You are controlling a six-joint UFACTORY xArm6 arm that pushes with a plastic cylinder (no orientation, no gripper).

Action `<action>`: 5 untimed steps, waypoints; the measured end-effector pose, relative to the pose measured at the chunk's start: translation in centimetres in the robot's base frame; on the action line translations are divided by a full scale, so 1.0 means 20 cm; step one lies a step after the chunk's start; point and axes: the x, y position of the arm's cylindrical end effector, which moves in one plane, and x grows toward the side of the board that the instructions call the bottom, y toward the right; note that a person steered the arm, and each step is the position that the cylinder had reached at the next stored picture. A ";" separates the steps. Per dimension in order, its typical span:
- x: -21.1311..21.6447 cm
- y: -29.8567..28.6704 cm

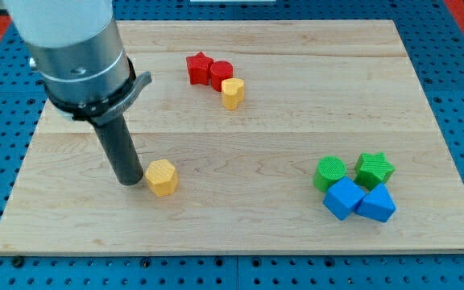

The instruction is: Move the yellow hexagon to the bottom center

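The yellow hexagon (162,177) lies on the wooden board (240,225), left of centre in the lower half. My tip (130,182) rests on the board just to the left of the hexagon, touching or almost touching its left side. The rod rises from there to the grey arm body at the view's top left.
A red star (199,67), a red cylinder (221,74) and a yellow heart (232,93) cluster at the top centre. A green cylinder (329,172), a green star (374,169), a blue cube (344,198) and a blue triangle (376,204) cluster at the lower right.
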 end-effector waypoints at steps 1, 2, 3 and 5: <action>0.01 0.22; -0.15 0.21; -0.15 0.40; -0.35 0.44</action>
